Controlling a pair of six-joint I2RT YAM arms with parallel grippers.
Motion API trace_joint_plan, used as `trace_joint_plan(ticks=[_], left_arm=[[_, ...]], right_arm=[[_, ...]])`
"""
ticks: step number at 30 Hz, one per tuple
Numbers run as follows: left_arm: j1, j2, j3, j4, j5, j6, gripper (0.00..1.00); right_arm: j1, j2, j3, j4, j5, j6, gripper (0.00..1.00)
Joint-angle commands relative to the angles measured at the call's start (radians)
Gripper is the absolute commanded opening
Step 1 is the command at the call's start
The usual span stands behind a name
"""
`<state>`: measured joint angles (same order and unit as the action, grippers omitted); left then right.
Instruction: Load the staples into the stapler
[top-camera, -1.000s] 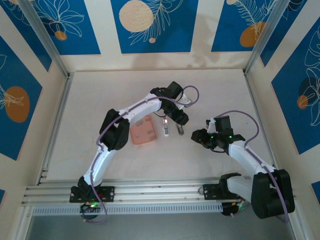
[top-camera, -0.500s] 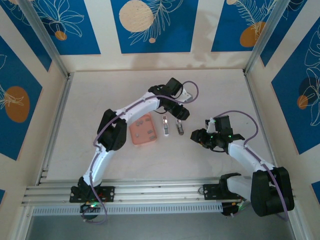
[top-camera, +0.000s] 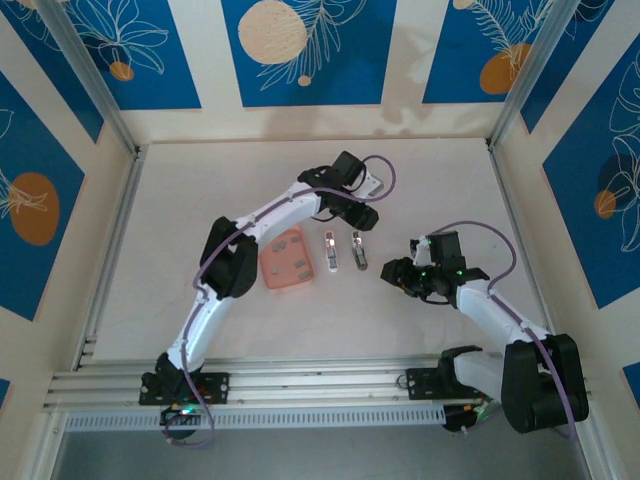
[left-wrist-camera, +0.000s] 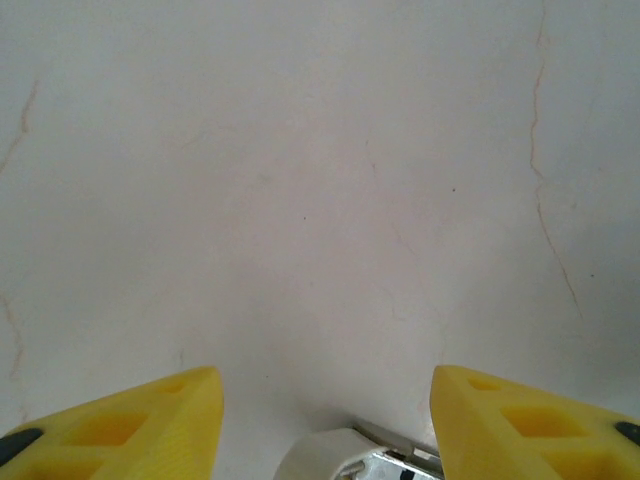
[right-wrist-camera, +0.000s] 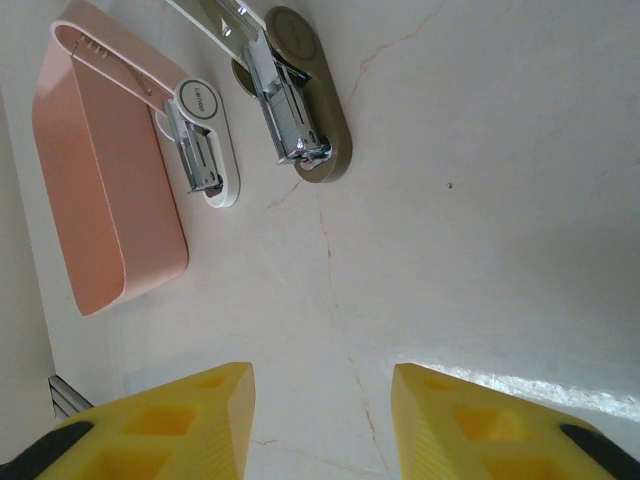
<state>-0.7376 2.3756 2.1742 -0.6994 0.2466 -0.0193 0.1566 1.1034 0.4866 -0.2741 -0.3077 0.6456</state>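
The small pink-and-white stapler (top-camera: 330, 252) lies open on the table beside the salmon tray (top-camera: 272, 268); in the right wrist view the stapler (right-wrist-camera: 205, 150) shows its metal channel. A few tiny grey staples (top-camera: 298, 263) lie in the tray. My left gripper (top-camera: 362, 218) hovers open just beyond the stapler, holding nothing. In its own view the left gripper (left-wrist-camera: 325, 400) has a white rounded end with metal (left-wrist-camera: 345, 458) poking in at the bottom edge; I cannot tell which object it is. My right gripper (top-camera: 390, 272) is open and empty; in the right wrist view my right gripper (right-wrist-camera: 320, 400) faces the stapler.
A grey-brown oval stapler-like object (top-camera: 359, 250) lies open right of the stapler, also visible (right-wrist-camera: 305, 110) in the right wrist view. The tray (right-wrist-camera: 110, 200) stands left of both. Bare table stretches around them up to the walls.
My left gripper has drawn back from over the two small objects toward the far wall, and its jaws opened a little. The right arm has stayed still.
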Motion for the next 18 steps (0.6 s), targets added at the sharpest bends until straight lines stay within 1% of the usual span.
trace_joint_plan(ticks=[1,4,7,13,18], left_arm=[[0.005,0.049,0.049,-0.075,0.046,0.016,0.56],[0.006,0.054,0.053,-0.099,0.044,0.024,0.56],[0.005,0.055,0.053,-0.116,0.067,0.037,0.56],[-0.004,0.027,0.032,-0.134,0.176,0.075,0.53],[-0.032,-0.036,-0.034,-0.137,0.177,0.138,0.53]], right_arm=[[-0.003,-0.01,0.01,-0.016,-0.022,-0.008,0.42],[-0.003,-0.013,0.008,-0.014,-0.021,-0.006,0.42],[-0.004,-0.016,0.009,-0.015,-0.021,-0.007,0.42],[-0.004,-0.016,0.01,-0.014,-0.021,-0.01,0.42],[-0.003,-0.013,0.009,-0.013,-0.018,-0.011,0.42]])
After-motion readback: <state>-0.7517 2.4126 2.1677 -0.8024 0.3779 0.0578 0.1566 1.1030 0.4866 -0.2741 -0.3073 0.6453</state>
